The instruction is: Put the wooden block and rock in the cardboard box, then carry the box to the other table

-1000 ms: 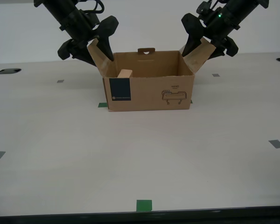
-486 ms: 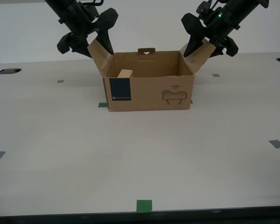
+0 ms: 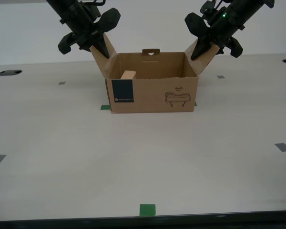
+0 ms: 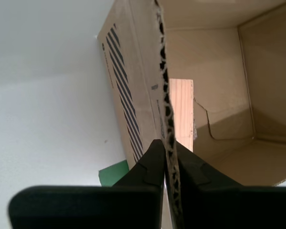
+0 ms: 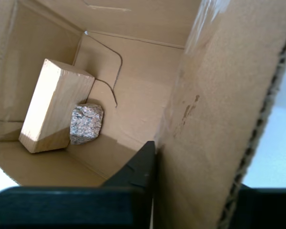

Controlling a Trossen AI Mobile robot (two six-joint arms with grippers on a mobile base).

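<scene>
Gripper (image 4: 168, 164) on corrugated cardboard box (image 4: 133, 95) flap.

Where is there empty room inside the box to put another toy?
The wooden block and rock huddle touching against one end wall of the cardboard box; that end is crowded. The floor toward the other end is bare. My first gripper and second gripper pinch the side flaps.

The cardboard box (image 3: 152, 93) is matt corrugated cardboard; the wooden block (image 5: 55, 105) smooth pale wood; the rock (image 5: 86, 123) rough, speckled stone.
</scene>
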